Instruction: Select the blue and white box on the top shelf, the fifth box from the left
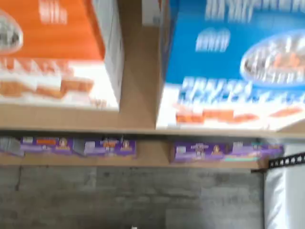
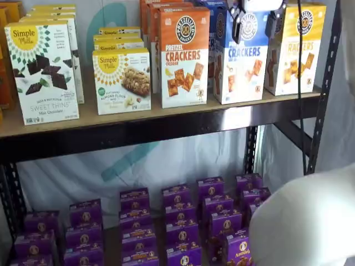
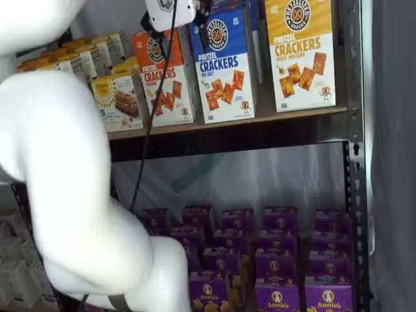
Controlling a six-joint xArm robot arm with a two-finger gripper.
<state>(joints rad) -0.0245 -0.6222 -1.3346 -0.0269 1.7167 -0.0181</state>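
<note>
The blue and white box stands on the top shelf, between an orange-and-white cheddar box and a yellow-and-white box. It shows in both shelf views and fills one side of the wrist view. My gripper hangs from the view's top edge, right in front of the box's upper part. Its two black fingers stand apart with a plain gap, holding nothing. In both shelf views its white body shows too, with a cable beside it.
Simple Mills boxes fill the shelf's left part. Rows of purple boxes sit on the lower shelf. My white arm covers the left of a shelf view. A black upright stands at the right.
</note>
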